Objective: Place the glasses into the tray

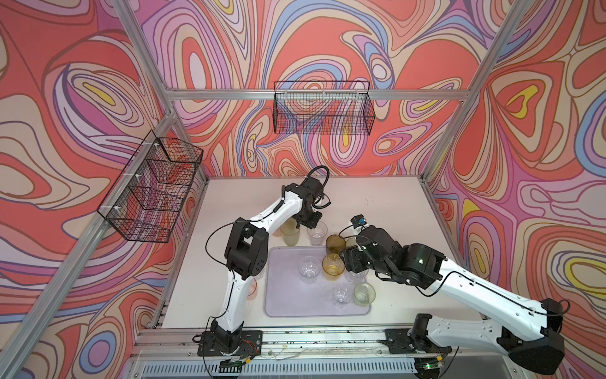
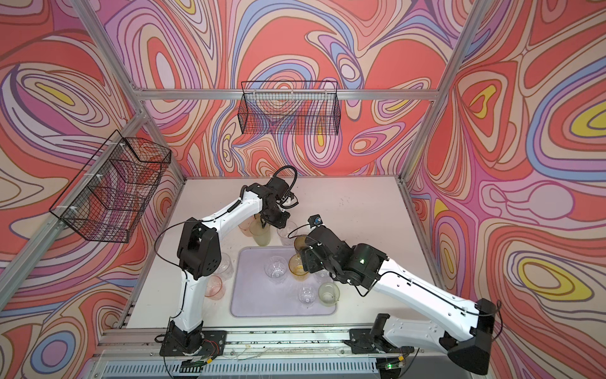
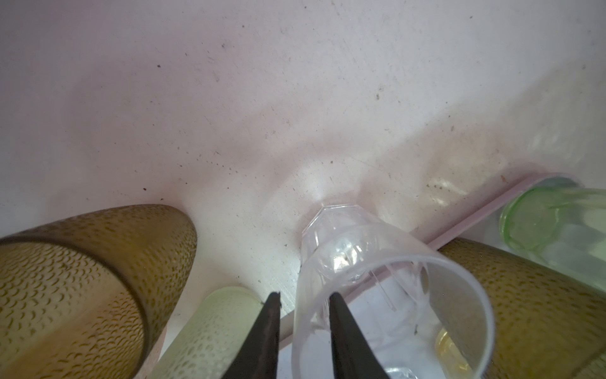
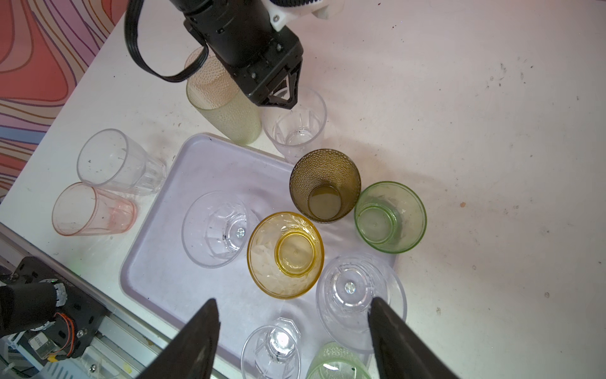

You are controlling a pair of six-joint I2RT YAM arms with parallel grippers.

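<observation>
Left wrist view: the near wall of a clear faceted tumbler [image 3: 360,262] is being straddled by the left claw [image 3: 303,295], with one finger inside the mouth and the other outside. The jaws are being held narrow, with only the thin wall between them. A slit is being shown on the inner side, so a firm pinch is not yet being read.

The tumbler is being seen upright, long axis vertical and mouth up, on the table [image 3: 295,98] just beyond the far rim of the tray [image 3: 492,210], not in it. It is being flanked by a pale green dotted tumbler [image 3: 213,328] just beside the outer finger and by an olive-brown tumbler [image 3: 524,311] on the other side.

In a top view the left arm [image 1: 282,206] is being stretched past the tray's far edge, elbow raised and wrist bent down, so that the claw is being pointed steeply at the rim. The left claw is being judged by far the nearer. The right claw [image 4: 295,302] is being held wide and empty above the glasses [image 4: 214,229] standing in the tray.

The tray is lying just on the base side of the tumbler. A straight lift and a short draw back toward the robot are therefore being judged as called for, with both neighbours being cleared.
</observation>
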